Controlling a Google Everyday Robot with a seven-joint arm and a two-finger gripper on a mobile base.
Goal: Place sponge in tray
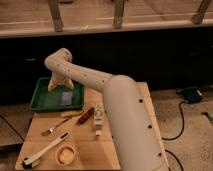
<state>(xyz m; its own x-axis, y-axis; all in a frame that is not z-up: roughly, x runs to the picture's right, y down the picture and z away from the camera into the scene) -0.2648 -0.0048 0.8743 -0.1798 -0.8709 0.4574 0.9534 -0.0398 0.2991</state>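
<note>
sponge [66,97] lying flat in the green tray [42,101]
pincer [60,85] hangs over the tray's back half just above the sponge; grip state cannot be told

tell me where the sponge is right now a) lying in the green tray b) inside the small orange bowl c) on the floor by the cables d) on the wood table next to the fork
a, the blue-grey sponge lies flat on the floor of the green tray, with the claw just above and behind it over the tray; the fork and the orange bowl sit apart from it on the table.
</note>
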